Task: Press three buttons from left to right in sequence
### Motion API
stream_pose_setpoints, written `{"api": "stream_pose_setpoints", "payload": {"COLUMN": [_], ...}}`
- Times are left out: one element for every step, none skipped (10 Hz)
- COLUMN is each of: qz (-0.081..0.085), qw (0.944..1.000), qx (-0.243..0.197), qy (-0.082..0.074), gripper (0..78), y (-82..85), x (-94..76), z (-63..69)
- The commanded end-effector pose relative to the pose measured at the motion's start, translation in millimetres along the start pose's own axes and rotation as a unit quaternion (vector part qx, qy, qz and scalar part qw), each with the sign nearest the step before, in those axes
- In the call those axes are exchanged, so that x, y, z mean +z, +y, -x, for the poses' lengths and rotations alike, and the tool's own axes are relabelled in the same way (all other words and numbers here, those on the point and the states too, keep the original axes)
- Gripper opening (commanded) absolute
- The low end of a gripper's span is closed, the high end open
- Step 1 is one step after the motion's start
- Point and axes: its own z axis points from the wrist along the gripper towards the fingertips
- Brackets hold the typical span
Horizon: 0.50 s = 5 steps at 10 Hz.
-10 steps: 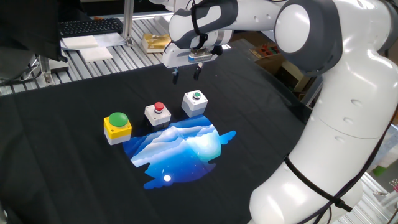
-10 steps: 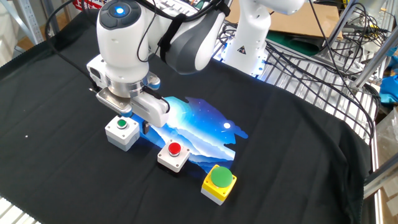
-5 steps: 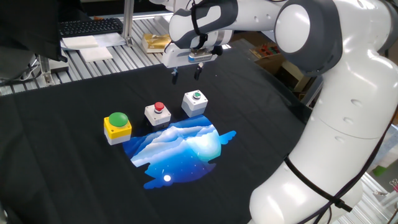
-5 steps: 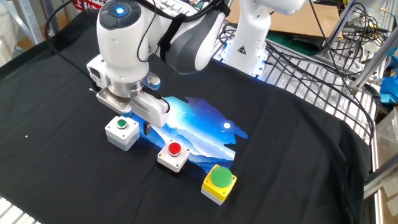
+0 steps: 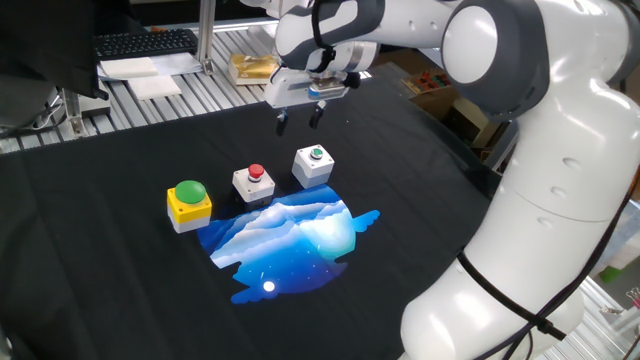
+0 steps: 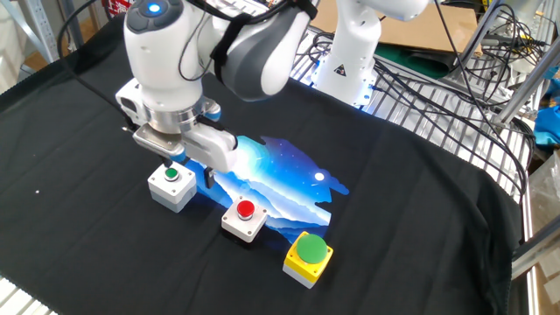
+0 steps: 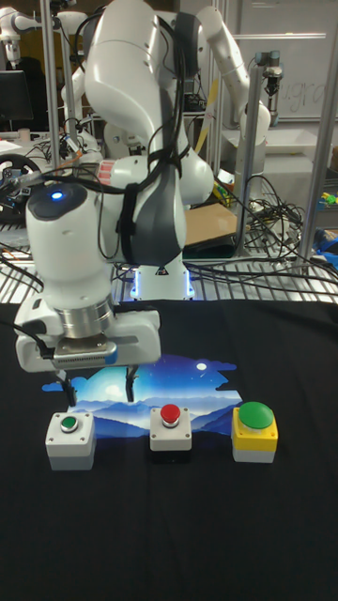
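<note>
Three buttons stand in a row on the black cloth: a big green dome on a yellow box (image 5: 189, 203) (image 6: 308, 256) (image 7: 254, 430), a small red one on a white box (image 5: 254, 180) (image 6: 245, 218) (image 7: 171, 425), and a small green one on a white box (image 5: 314, 165) (image 6: 172, 185) (image 7: 70, 438). My gripper (image 5: 299, 123) (image 6: 189, 173) (image 7: 97, 383) hovers open just above and behind the small green button, touching nothing. A clear gap shows between its two fingers.
A blue mountain-picture mat (image 5: 290, 240) lies on the cloth beside the buttons. A keyboard (image 5: 145, 43) and papers sit on the slatted bench behind. The arm's base (image 6: 350, 52) and cables (image 6: 455, 79) stand at the cloth's far edge.
The gripper has opened and stayed in place above the small green button. The buttons have not moved.
</note>
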Motion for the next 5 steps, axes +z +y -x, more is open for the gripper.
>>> {"api": "stream_pose_setpoints", "payload": {"qz": [-0.016, -0.029, -0.029, -0.031, -0.031], "qw": [0.9995, 0.9984, 0.9981, 0.9978, 0.9975], "qx": [-0.003, 0.01, 0.026, 0.034, 0.042], "qy": [0.027, 0.048, 0.048, 0.047, 0.047], "gripper": [77.5, 77.5, 77.5, 77.5, 77.5], "y": [-0.3, -0.3, -0.1, 1.0, 3.9], "x": [-1.4, -1.4, -2.0, -4.2, 0.8], "z": [0.8, 0.8, 0.1, -4.0, -11.1]}}
